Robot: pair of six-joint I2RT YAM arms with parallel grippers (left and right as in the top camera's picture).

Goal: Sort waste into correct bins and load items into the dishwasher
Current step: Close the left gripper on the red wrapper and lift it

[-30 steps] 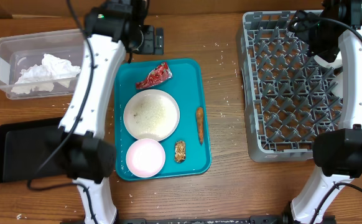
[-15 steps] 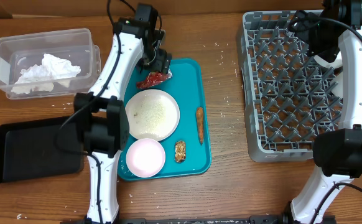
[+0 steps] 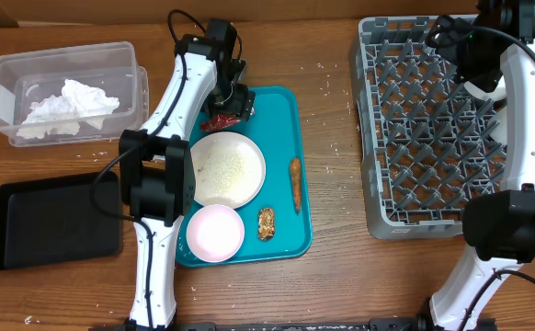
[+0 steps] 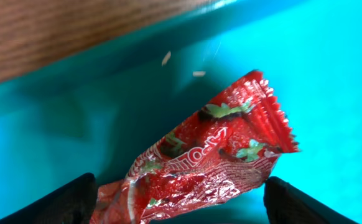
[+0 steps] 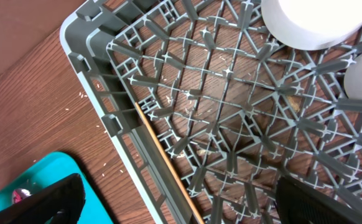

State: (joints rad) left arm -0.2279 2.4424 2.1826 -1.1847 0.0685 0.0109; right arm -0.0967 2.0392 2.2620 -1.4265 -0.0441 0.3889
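The red-and-silver foil wrapper lies on the teal tray near its far edge. My left gripper is low over the wrapper, open, with one black finger beside each end of it. The sausage, the nutty chunk, a large plate speckled with rice crumbs and a smaller bowl share the tray. The napkin is in the clear tub. My right gripper hangs open over the grey dish rack.
The black tray lies at the front left. The dish rack fills the right side. A thin orange stick runs along the rack's wall. White rounded shapes show at the right wrist view's top edge.
My left arm came down almost straight over the wrapper at the tray's far edge. The right arm has not moved.
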